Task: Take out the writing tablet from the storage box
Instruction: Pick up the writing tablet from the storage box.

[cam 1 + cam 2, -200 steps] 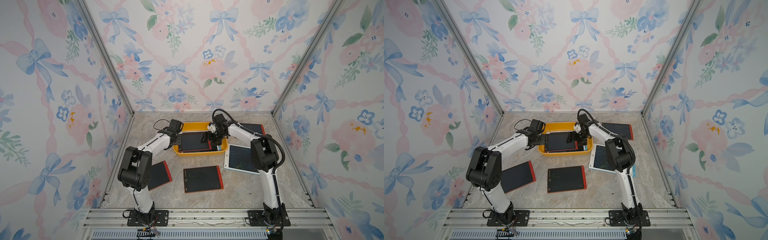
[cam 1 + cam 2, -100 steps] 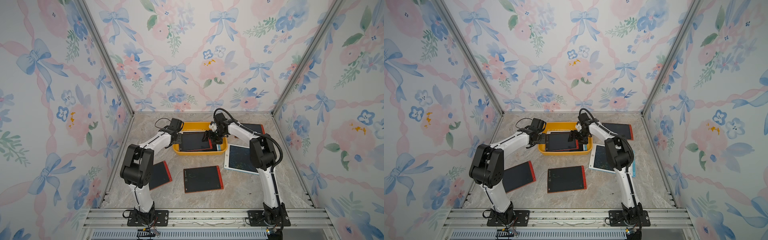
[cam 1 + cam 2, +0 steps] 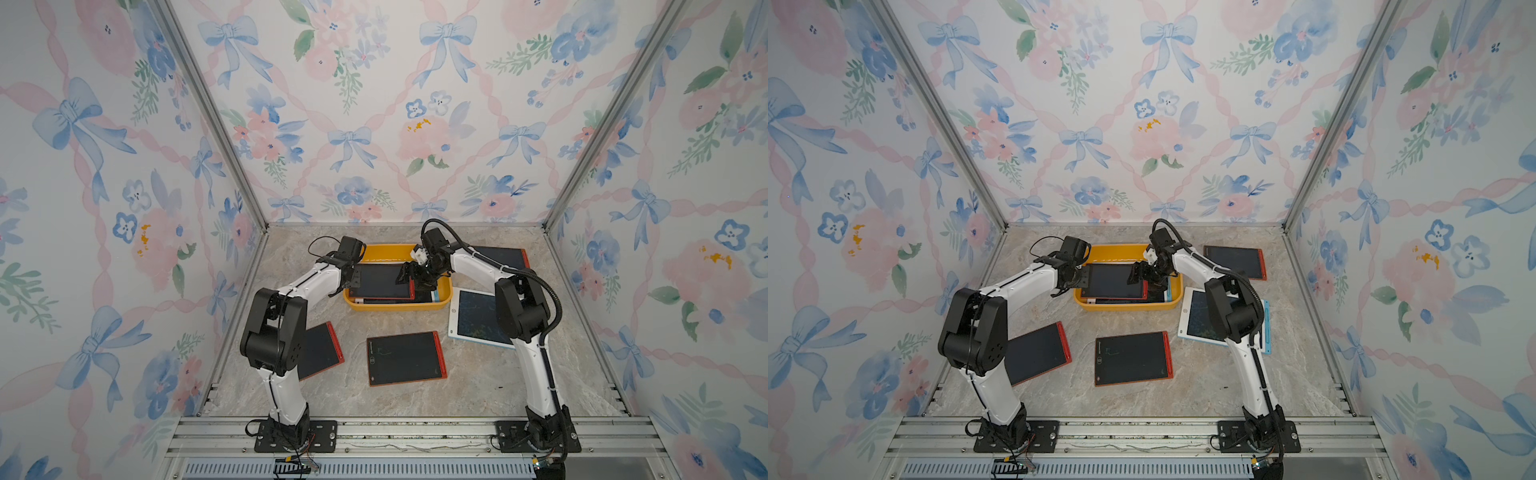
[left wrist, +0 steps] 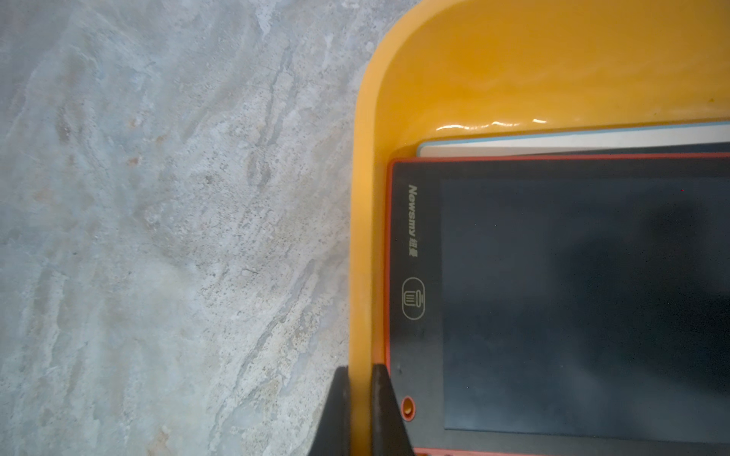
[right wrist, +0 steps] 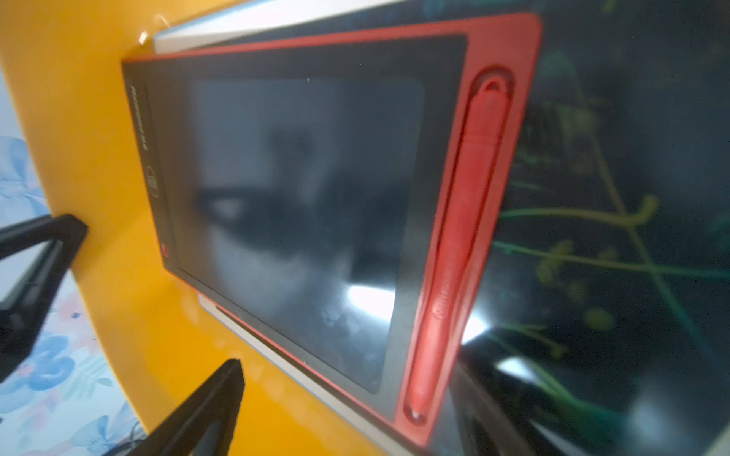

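The yellow-orange storage box (image 3: 395, 307) (image 3: 1125, 306) stands at the back middle of the table. On top inside it lies a red-framed writing tablet (image 3: 380, 280) (image 4: 572, 296) (image 5: 296, 197) with a dark screen and a red stylus (image 5: 458, 244) at its right end. My left gripper (image 3: 351, 283) (image 4: 360, 395) is shut on the box's left rim (image 4: 361, 237), one finger on each side of the wall. My right gripper (image 3: 409, 276) (image 5: 351, 414) hovers open over the tablet's stylus end. That end's corner lies between its fingers (image 5: 213, 406), and I see no grip on it.
Under the red tablet the box holds a white, blue-edged tablet (image 4: 572, 140) with green scribbles (image 5: 612, 237) on its dark screen. On the table lie two red tablets (image 3: 405, 357) (image 3: 322, 353), a white-blue one (image 3: 478, 318) and a red one at the back right (image 3: 500, 257).
My right gripper has shifted a little to the left over the tablet's stylus end. The left gripper stays clamped on the box rim.
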Controlling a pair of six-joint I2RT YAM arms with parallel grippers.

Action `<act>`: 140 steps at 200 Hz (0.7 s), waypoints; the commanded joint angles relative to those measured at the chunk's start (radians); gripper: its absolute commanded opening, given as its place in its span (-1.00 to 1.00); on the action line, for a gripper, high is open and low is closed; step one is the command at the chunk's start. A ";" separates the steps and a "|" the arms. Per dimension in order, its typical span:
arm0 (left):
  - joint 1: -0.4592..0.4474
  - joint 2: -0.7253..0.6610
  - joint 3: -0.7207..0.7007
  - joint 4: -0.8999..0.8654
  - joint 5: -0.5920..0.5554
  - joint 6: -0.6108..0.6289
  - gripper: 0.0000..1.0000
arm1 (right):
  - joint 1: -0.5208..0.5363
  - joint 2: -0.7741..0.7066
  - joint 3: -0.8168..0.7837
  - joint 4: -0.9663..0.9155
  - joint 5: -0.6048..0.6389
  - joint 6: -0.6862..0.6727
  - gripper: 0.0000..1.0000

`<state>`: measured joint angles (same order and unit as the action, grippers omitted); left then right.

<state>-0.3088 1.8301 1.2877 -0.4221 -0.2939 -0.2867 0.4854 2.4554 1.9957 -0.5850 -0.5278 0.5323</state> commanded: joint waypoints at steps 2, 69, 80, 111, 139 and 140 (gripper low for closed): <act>-0.006 0.009 0.009 0.005 -0.002 0.029 -1.00 | 0.003 -0.002 -0.097 0.159 -0.108 0.087 0.67; -0.006 0.018 0.009 0.005 0.001 0.027 -1.00 | -0.036 -0.105 -0.302 0.484 -0.207 0.245 0.63; -0.007 0.020 0.010 0.004 0.001 0.027 -1.00 | -0.040 -0.117 -0.323 0.518 -0.216 0.255 0.63; -0.007 0.021 0.010 0.004 0.001 0.027 -1.00 | -0.048 -0.149 -0.359 0.565 -0.230 0.267 0.60; -0.006 0.024 0.010 0.004 0.001 0.027 -1.00 | -0.058 -0.179 -0.394 0.637 -0.256 0.306 0.58; -0.007 0.024 0.010 0.005 0.001 0.027 -1.00 | -0.059 -0.180 -0.395 0.638 -0.257 0.307 0.58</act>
<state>-0.3073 1.8305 1.2877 -0.4248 -0.3035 -0.2802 0.4225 2.3264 1.6218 -0.0605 -0.7048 0.7891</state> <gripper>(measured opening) 0.071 0.792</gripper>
